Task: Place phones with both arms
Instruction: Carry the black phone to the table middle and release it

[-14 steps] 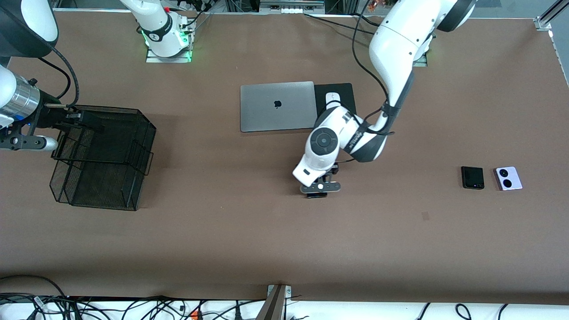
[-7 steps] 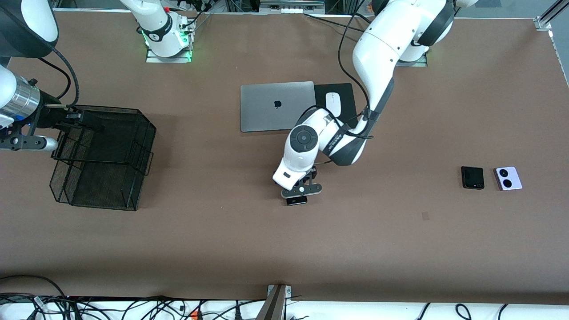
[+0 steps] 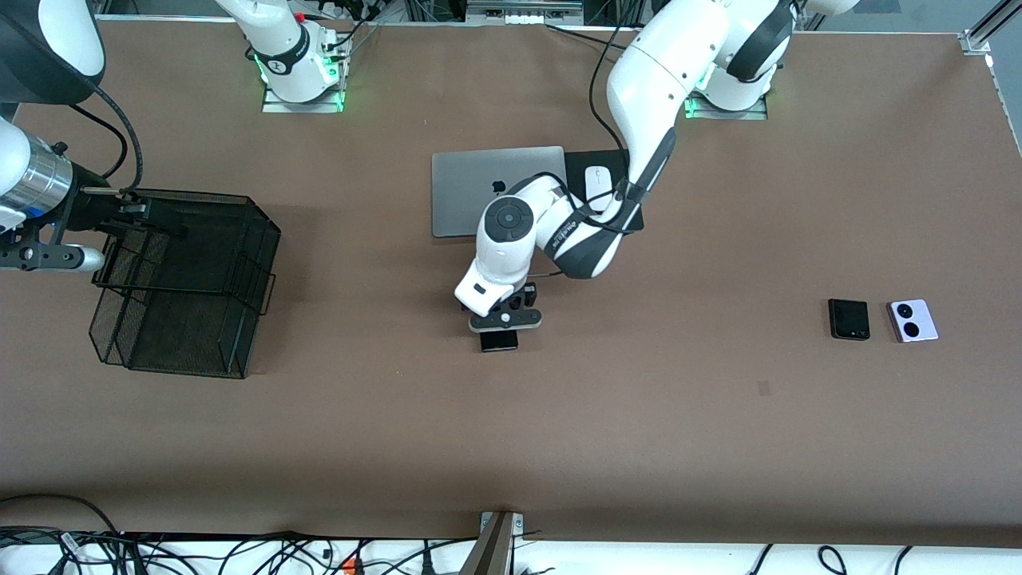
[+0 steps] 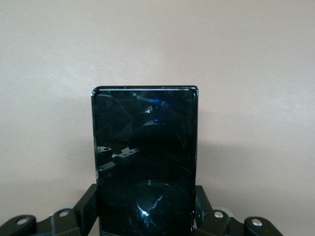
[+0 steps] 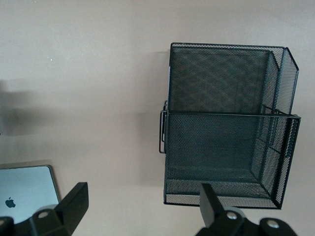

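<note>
My left gripper (image 3: 500,334) hangs over the brown table by the laptop, shut on the long slim black phone (image 3: 499,342). In the left wrist view that phone (image 4: 145,147) stands up between the fingers (image 4: 86,206), screen facing the camera, and my left gripper (image 4: 146,209) clamps its lower part. The small squarish black phone (image 3: 848,319) and the lavender-white phone (image 3: 913,320) lie side by side toward the left arm's end. My right gripper (image 3: 160,220) waits open over the black mesh basket (image 3: 192,351). The right wrist view shows my right gripper (image 5: 142,199) with nothing between its fingers.
A closed grey laptop (image 3: 463,192) lies mid-table, partly covered by the left arm, with a white mouse (image 3: 597,182) on a black pad (image 3: 611,160) beside it. The mesh basket (image 5: 226,123) stands toward the right arm's end. Cables run along the table's front edge.
The left arm has carried the long black phone toward the right arm's end of the table, across the front of the laptop. The right arm has not moved.
</note>
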Available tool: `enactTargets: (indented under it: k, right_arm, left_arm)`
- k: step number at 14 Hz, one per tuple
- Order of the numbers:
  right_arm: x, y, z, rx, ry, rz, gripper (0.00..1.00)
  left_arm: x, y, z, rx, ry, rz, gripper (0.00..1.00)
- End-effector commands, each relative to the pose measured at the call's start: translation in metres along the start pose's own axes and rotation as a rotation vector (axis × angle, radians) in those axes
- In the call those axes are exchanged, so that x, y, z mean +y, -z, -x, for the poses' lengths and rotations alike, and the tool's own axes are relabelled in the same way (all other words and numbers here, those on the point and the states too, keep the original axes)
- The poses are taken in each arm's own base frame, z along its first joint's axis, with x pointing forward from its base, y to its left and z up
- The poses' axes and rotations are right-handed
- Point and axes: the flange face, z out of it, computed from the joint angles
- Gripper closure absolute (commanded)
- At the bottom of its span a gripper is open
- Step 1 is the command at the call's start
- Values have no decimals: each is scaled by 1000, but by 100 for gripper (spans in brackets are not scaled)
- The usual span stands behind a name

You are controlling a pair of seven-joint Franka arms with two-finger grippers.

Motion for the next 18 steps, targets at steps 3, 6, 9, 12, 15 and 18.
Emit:
enactTargets:
  k: [3, 6, 9, 12, 15, 18]
  right_arm:
    - [0, 2, 1, 5, -5, -18, 0]
    - [0, 2, 1, 5, -5, -18, 0]
    - [0, 2, 1, 5, -5, -18, 0]
    - [0, 2, 1, 5, -5, -18, 0]
    - [0, 2, 1, 5, -5, -18, 0]
    - [0, 2, 1, 5, -5, -18, 0]
  left_arm:
    - [10, -10, 0, 41, -66, 27, 56]
    - [7, -10, -4, 48, -96, 22, 37]
    - [6, -10, -4, 48, -94, 20, 9]
    - [7, -10, -5, 58, -83, 32, 0]
    - [5, -8, -8, 60, -76, 35, 0]
    - [-7, 7, -19, 50, -66, -29, 0]
